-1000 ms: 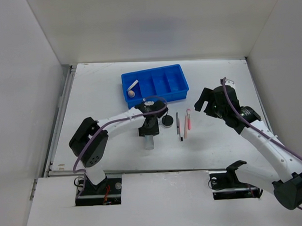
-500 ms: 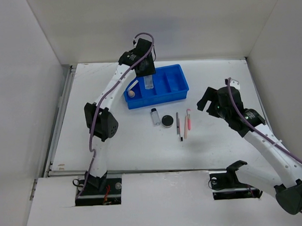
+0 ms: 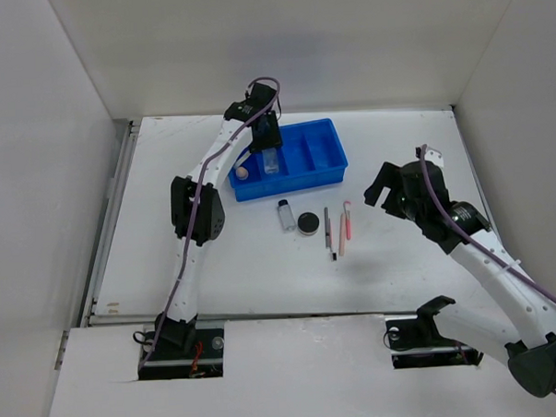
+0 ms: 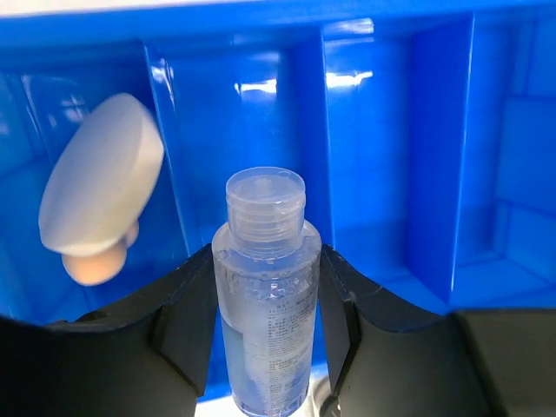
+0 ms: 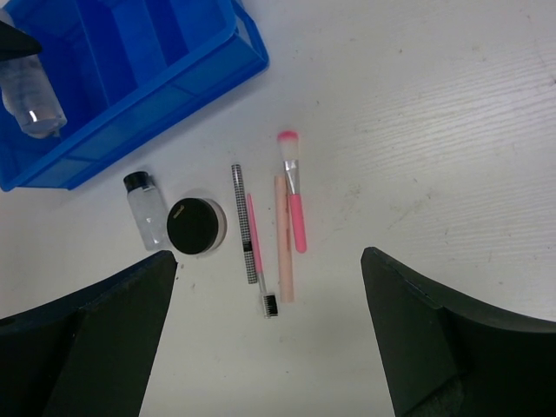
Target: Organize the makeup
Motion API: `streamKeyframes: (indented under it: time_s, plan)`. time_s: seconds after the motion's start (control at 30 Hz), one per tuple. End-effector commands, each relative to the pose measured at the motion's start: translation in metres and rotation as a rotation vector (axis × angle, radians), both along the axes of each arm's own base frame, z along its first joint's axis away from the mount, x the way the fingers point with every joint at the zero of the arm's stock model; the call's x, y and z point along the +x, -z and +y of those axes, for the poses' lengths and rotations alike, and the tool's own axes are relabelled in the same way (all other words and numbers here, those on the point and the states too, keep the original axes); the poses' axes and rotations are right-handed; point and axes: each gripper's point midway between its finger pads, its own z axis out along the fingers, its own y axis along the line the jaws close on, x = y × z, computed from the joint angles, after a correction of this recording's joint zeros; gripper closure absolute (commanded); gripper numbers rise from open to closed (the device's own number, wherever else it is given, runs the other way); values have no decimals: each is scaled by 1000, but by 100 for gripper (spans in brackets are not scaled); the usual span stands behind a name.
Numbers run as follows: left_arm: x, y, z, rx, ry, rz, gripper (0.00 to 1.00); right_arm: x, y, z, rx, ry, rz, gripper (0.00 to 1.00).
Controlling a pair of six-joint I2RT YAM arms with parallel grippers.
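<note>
My left gripper (image 3: pixel 270 151) is shut on a clear bottle (image 4: pixel 265 287) with a clear cap and holds it upright over the blue tray (image 3: pixel 297 182), above the second compartment from the left. A cream round puff (image 4: pixel 100 187) leans on a tan sponge (image 4: pixel 92 265) in the leftmost compartment. On the table in front of the tray lie a second small bottle (image 5: pixel 146 208) with a black cap, a round black jar (image 5: pixel 195 226), a checked pencil (image 5: pixel 242 217), a peach pencil (image 5: pixel 283 256) and a pink brush (image 5: pixel 294 200). My right gripper (image 5: pixel 265 265) hangs open to the right of the pencils and brush.
White walls close in the table on three sides. The tray's other compartments (image 4: pixel 512 174) hold nothing that I can see. A thin pink spoolie wand (image 5: pixel 258 261) lies between the two pencils.
The left arm lifted the clear bottle from the table beside the jar and swung it back over the tray, then came slightly lower. The right arm barely moved.
</note>
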Motion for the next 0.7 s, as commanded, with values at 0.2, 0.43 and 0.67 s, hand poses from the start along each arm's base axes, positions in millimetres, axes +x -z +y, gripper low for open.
streamKeyframes:
  time_s: [0.2, 0.43, 0.67]
  plan:
    - [33, -42, -5, -56, 8, -164, 13, -4, -16, -4, 16, 17, -43, 6]
    - [0, -64, -5, -22, 19, -161, 11, -6, -13, -8, 23, 48, -36, 6]
    - [-103, -53, -26, 7, -8, -117, 28, -9, -10, -12, 18, 56, -39, 6]
